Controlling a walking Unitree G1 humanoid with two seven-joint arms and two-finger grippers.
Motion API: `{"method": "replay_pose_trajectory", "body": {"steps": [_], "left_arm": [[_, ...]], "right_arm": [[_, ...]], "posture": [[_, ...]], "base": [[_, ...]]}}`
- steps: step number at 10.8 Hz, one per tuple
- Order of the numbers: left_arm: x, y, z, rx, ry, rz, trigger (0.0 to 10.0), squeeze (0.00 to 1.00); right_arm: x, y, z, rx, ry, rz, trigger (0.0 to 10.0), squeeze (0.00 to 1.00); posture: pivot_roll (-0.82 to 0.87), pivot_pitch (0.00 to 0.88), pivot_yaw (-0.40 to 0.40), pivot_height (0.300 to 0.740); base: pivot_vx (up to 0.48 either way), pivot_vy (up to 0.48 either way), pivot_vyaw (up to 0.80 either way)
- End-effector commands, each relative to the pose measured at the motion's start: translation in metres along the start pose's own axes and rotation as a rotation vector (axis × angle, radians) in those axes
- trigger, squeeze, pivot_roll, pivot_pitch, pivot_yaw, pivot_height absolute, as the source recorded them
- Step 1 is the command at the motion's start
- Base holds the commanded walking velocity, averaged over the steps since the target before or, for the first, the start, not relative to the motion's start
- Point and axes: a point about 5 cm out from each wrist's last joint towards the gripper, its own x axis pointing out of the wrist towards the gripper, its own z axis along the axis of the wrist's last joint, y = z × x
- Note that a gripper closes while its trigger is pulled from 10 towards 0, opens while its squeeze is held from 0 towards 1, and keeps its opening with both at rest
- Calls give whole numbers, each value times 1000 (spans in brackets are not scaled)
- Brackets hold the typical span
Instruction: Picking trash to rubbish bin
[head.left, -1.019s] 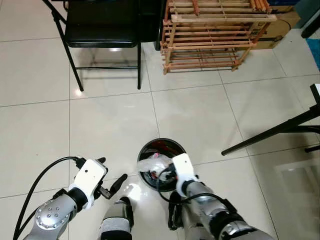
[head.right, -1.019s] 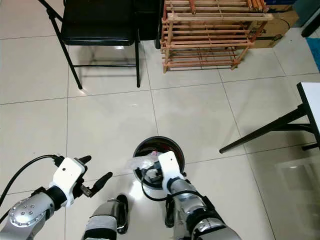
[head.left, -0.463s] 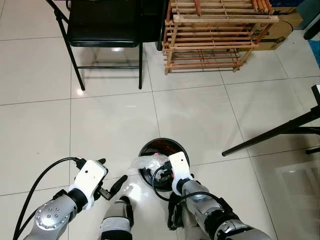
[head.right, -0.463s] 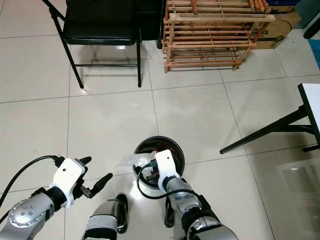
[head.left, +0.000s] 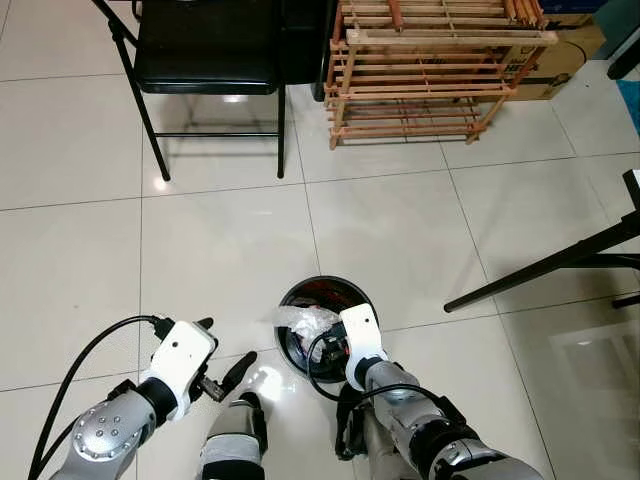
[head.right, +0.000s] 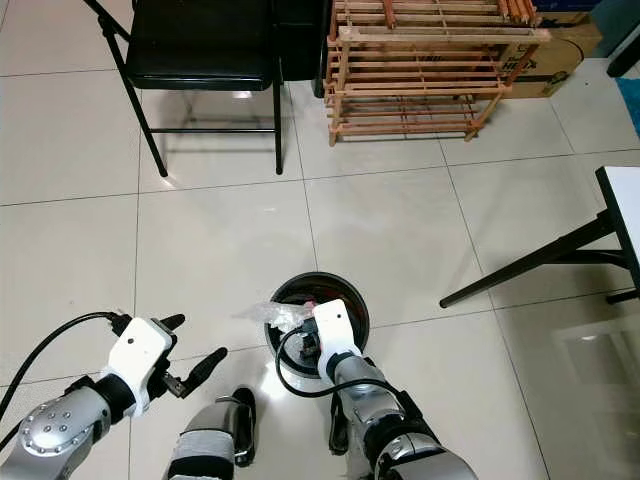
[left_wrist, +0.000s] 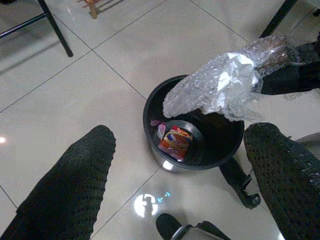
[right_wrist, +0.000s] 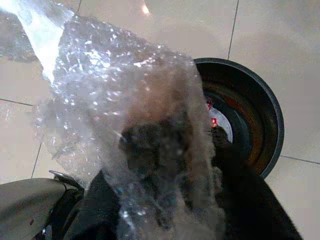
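A crumpled sheet of bubble wrap is held clamped in the right gripper, directly over the left rim of the black rubbish bin, which stands on the tiled floor. A red-and-yellow packet is seen lying inside the bin. The left gripper is held beside the bin, fingers spread wide, nothing between them
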Motion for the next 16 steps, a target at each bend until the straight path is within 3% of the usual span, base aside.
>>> {"method": "replay_pose_trajectory", "body": {"steps": [1,9,10,14,15,16], "left_arm": [[-2,-8,-7,-20,24,-23,10000,1000],[-3,-8,-7,-20,27,-28,10000,1000],[-3,-8,-7,-17,24,-26,10000,1000],[28,-2,6,36,-45,41,10000,1000],[40,-1,21,45,-90,50,10000,0],[48,-3,31,54,-127,49,10000,0]], "right_arm": [[-1,8,-9,30,28,18,10000,1000],[-3,8,-12,37,29,16,10000,1000],[-2,4,-8,33,3,2,10000,1000],[-12,-32,11,13,-185,-125,10000,1000],[-17,-43,20,-1,-268,-169,10000,1000],[-22,-50,29,-13,-328,-202,10000,1000]], "posture": [[487,399,-79,740],[485,400,-72,740],[485,400,-72,740],[427,340,-69,740],[392,306,-67,740],[373,288,-65,740]], "base": [[0,0,0],[0,0,0],[0,0,0],[0,0,0],[0,0,0],[0,0,0]]}}
